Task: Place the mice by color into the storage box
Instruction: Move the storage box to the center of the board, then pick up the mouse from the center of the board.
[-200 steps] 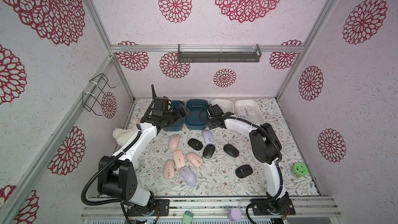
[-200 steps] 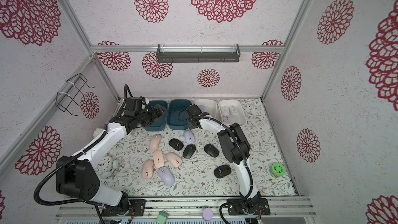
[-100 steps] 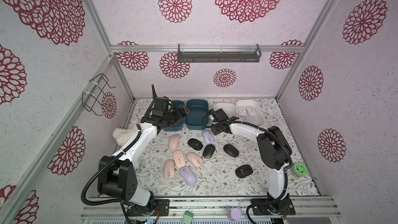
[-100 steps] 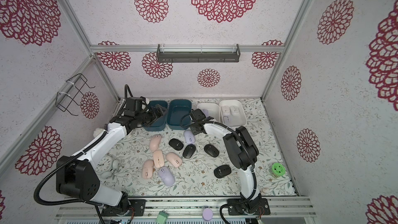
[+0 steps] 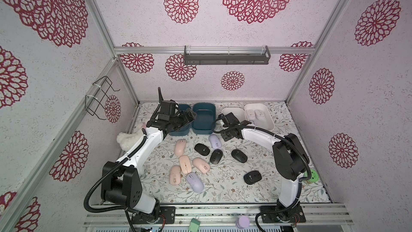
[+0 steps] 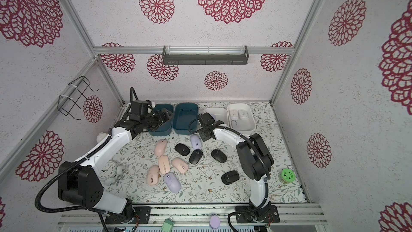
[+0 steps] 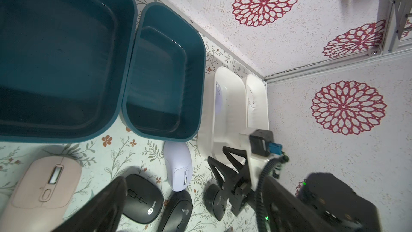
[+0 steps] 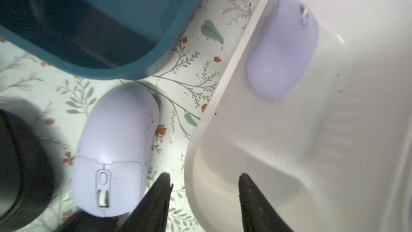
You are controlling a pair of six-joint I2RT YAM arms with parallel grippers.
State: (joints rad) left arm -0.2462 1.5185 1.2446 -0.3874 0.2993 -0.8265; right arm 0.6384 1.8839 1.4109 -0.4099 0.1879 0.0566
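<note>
- My right gripper [image 8: 204, 174] has its fingers apart with nothing held. They straddle the near rim of the inner white bin [image 8: 226, 79], one finger over the tabletop [image 8: 189, 74] and the other over the bin's floor.
- My left gripper [image 5: 189, 115] hangs over the outer teal bin [image 5: 180, 131], spread wide and empty. My left wrist view catches both of its fingers [image 7: 107, 199].
- Only my right wrist view shows clearly that a lavender mouse [image 8: 283, 50] lies inside the inner white bin, with its wheel end away from my fingers. In the top views my right arm hides most of it.
- A second lavender mouse [image 8: 116, 150] lies on the tabletop just beside my right gripper, in front of the inner teal bin [image 8: 89, 30].
- In a top view an alarm clock [image 6: 109, 171] shows beside my left arm.
- The mice are smooth, rounded ovals. The peach-pink mice [image 5: 185, 164], four of them, cluster mid-tabletop, and a third lavender mouse [image 5: 195, 183] touches that cluster. The black mice [image 5: 216, 156], four and glossy, are spread to their right.
- The white mice [image 5: 259, 113] lie side by side in the outer white bin [image 5: 268, 126].
</note>
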